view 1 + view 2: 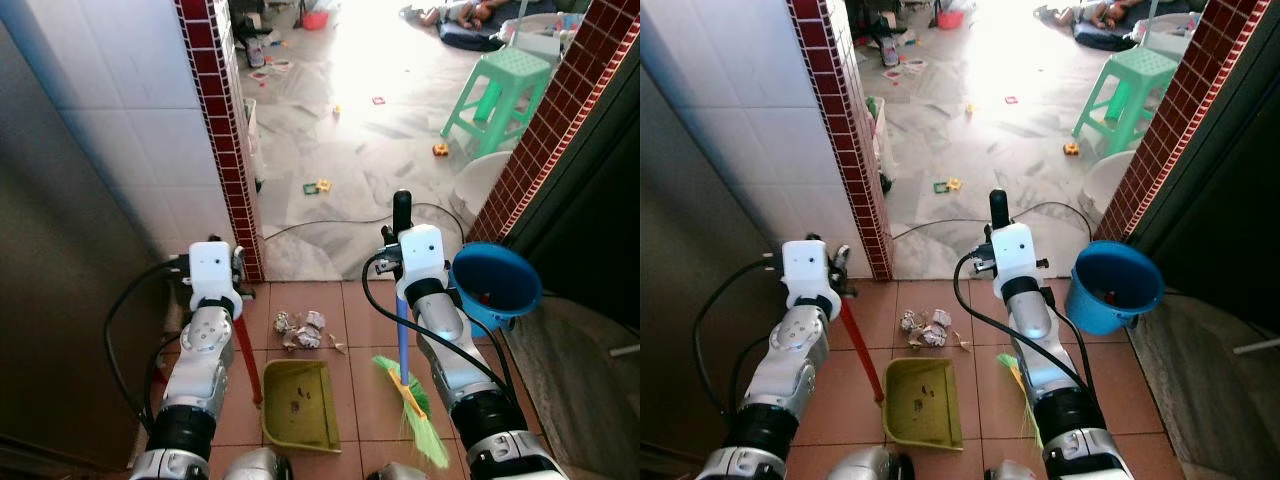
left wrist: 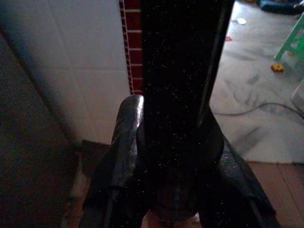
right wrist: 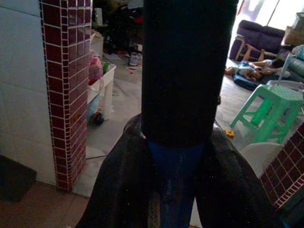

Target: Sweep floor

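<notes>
A small heap of crumpled paper scraps (image 1: 300, 330) lies on the terracotta tiles just before the doorway. Right in front of it stands an olive-green dustpan (image 1: 298, 405), its red handle (image 1: 247, 355) rising to my left gripper (image 2: 175, 156), which is shut around the handle's dark top. My right gripper (image 3: 178, 161) is shut on the blue broom handle (image 1: 402, 340) just below its black end grip (image 1: 402, 210). The broom's green bristles (image 1: 420, 420) rest on the tiles to the right of the dustpan.
A red-brick pillar (image 1: 225, 140) and a tiled wall bound the left. A blue bucket (image 1: 495, 285) sits at the right by a brick wall. Beyond are a cable (image 1: 330, 225), scattered toys (image 1: 318, 186), a green stool (image 1: 505, 85) and a person lying at the back (image 1: 465, 12).
</notes>
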